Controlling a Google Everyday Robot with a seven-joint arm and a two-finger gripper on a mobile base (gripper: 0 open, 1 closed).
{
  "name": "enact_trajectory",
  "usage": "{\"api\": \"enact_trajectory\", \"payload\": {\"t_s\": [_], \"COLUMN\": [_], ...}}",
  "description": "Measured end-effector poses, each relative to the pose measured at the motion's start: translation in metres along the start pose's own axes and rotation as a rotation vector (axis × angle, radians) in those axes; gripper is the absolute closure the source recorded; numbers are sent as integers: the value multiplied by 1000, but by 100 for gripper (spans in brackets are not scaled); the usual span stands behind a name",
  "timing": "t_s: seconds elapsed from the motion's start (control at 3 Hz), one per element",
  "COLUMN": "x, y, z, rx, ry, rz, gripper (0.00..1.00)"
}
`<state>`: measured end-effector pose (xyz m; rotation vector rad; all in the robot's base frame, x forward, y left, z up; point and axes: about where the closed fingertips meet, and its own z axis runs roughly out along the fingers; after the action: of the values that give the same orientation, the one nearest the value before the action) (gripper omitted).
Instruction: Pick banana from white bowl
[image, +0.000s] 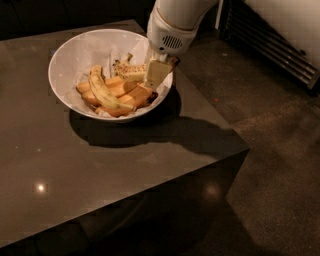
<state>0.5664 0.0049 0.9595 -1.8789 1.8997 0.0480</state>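
Note:
The white bowl (65, 60) stands on the far part of a dark table. In it, the short speckled banana (130, 71) lies near the right side, above a longer smooth yellow banana (102, 91) and orange pieces (131, 96). My gripper (157, 74) reaches down into the bowl at its right rim, holding the speckled banana's right end. The white arm (172, 22) comes in from the upper right and hides part of the bowl's rim.
The dark glossy table (100, 165) has its right edge close to the bowl. Beyond it is dark floor (270, 150). A white unit with a dark slatted grille (270, 40) stands at the upper right.

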Motion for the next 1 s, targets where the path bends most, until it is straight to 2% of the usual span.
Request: {"api": "enact_trajectory", "payload": {"t_s": [0.33, 1.0], "x": [-1, -4], "y": [25, 28], "z": [-27, -29], "rx": [-17, -27], "ry": [-68, -90], "rz": [-44, -42], "gripper": [100, 100]}}
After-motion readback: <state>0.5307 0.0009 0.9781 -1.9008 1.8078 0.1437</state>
